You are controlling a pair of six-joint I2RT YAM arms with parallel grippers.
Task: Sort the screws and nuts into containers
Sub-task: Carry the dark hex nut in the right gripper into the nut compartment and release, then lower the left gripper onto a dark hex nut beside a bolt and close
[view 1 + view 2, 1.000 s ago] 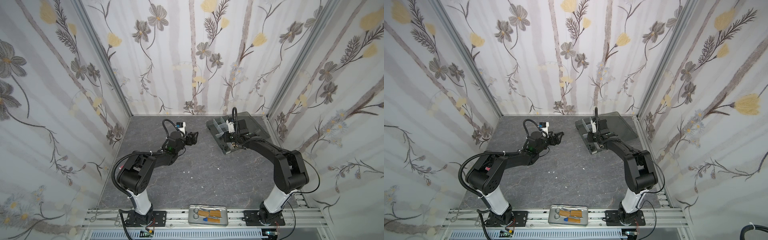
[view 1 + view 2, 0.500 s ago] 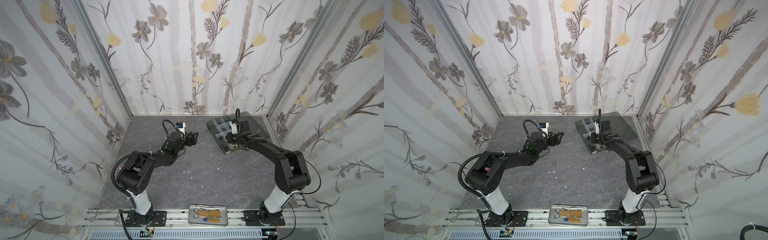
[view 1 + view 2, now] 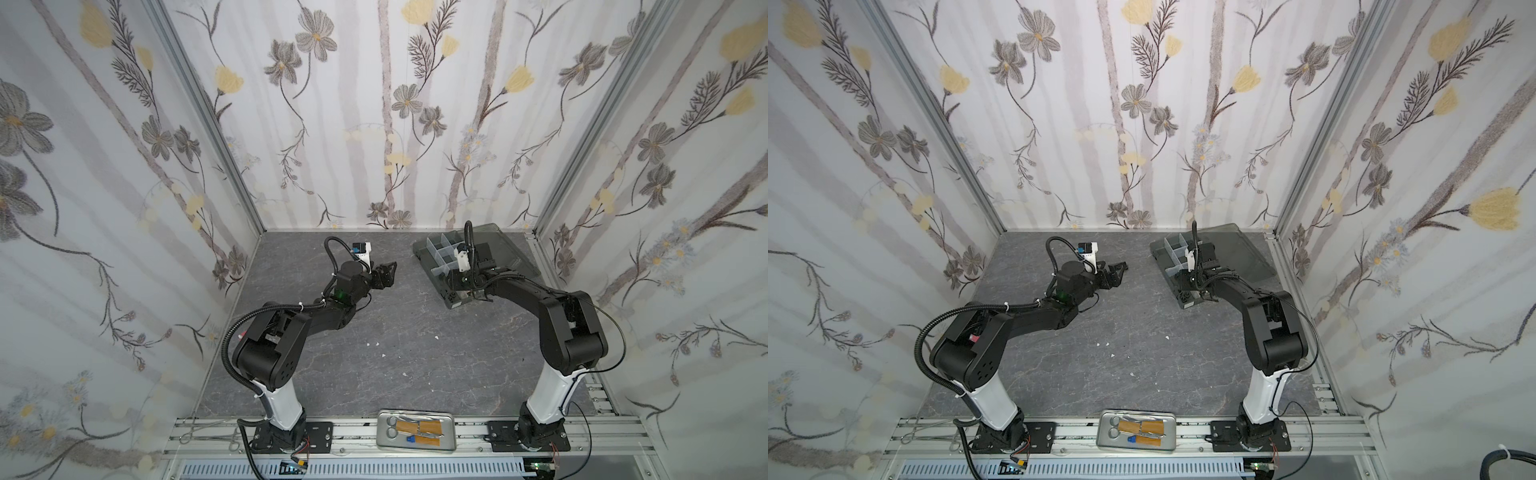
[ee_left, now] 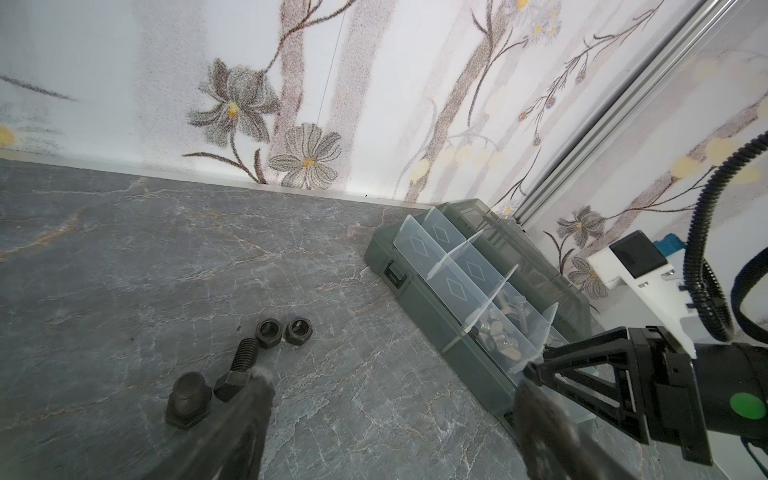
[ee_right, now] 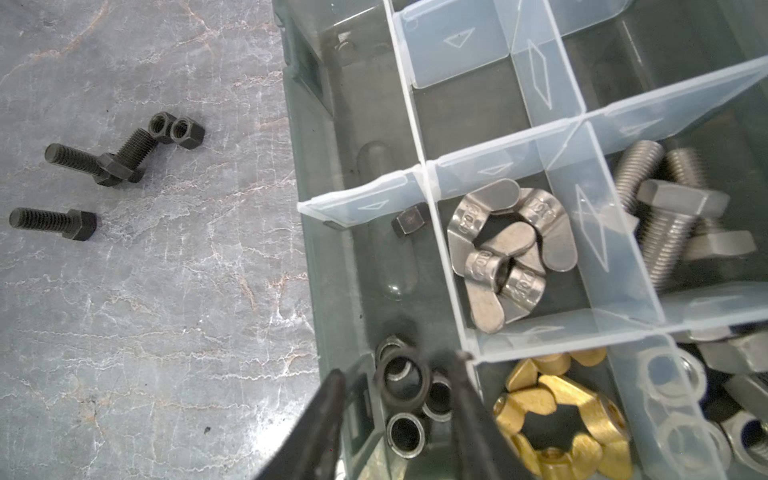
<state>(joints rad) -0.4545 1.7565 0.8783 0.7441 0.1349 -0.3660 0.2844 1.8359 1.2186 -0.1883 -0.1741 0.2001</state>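
Five black pieces lie loose on the bench (image 3: 386,328) near its far edge: three hex-head bolts (image 5: 75,160) with coarse threads, two of them overlapping, and two hex nuts (image 5: 185,132) touching each other. Most of the lot sits sorted in the organizer box (image 3: 424,262) at the far right corner. Stamped wing nuts (image 5: 478,266) fill one cell and long silver bolts (image 5: 665,232) the next. Other cells hold faceted brass-coloured pieces (image 5: 582,411) and silver hex nuts (image 5: 744,353); one small dark nut (image 5: 409,222) shares a cell with dark rings. Right gripper (image 5: 399,368) hangs over the cell of dark rings along the box's outer wall, jaws parted. One matte ring (image 5: 383,384) sits between them, seemingly clear of both pads, though blur leaves that uncertain. Left gripper (image 4: 395,395) is spread wide and empty above the loose black pieces. Judged late stage: those five to go. Box walls are smoky translucent plastic with clear dividers; the bench is grey, veined, stone-look.
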